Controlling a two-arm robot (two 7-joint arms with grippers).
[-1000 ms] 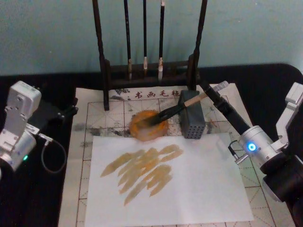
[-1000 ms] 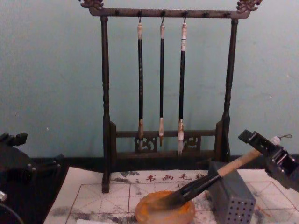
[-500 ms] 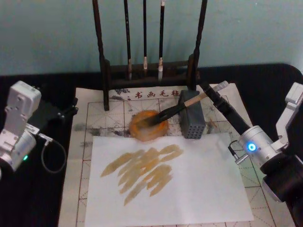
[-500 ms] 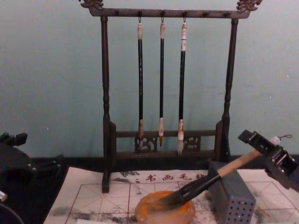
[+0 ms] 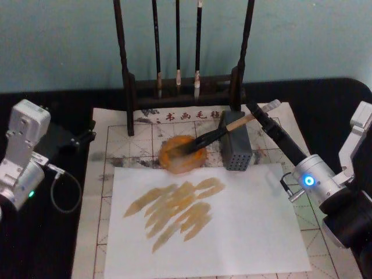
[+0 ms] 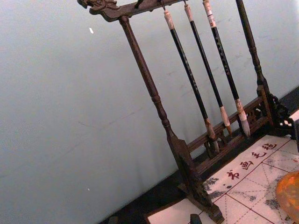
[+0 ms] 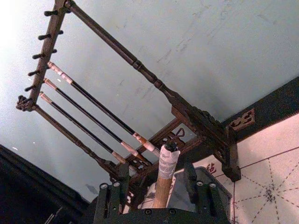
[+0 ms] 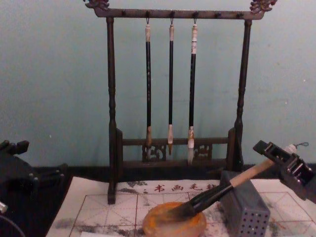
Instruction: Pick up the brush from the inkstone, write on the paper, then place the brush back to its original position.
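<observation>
The brush [image 5: 212, 136] lies slanted, its dark tip in the round orange-brown inkstone [image 5: 174, 161] and its tan handle resting on a grey block. My right gripper [image 5: 256, 113] is at the handle's white-wrapped end. In the right wrist view the brush [image 7: 164, 175] stands between the two fingers with a gap on each side, so the gripper is open. The gridded paper [image 5: 116, 145] lies under everything, with a white sheet [image 5: 244, 226] bearing tan strokes on top of it. My left gripper [image 5: 78, 138] stays parked at the paper's left edge.
A grey perforated block [image 5: 235, 148] stands right of the inkstone and props the brush. A dark wooden stand [image 5: 183, 87] with three thin hanging brushes [image 8: 170, 89] rises at the back. Black table surrounds the paper.
The right gripper has shifted very slightly at the handle's end. The brush rests as before and the left arm has not moved.
</observation>
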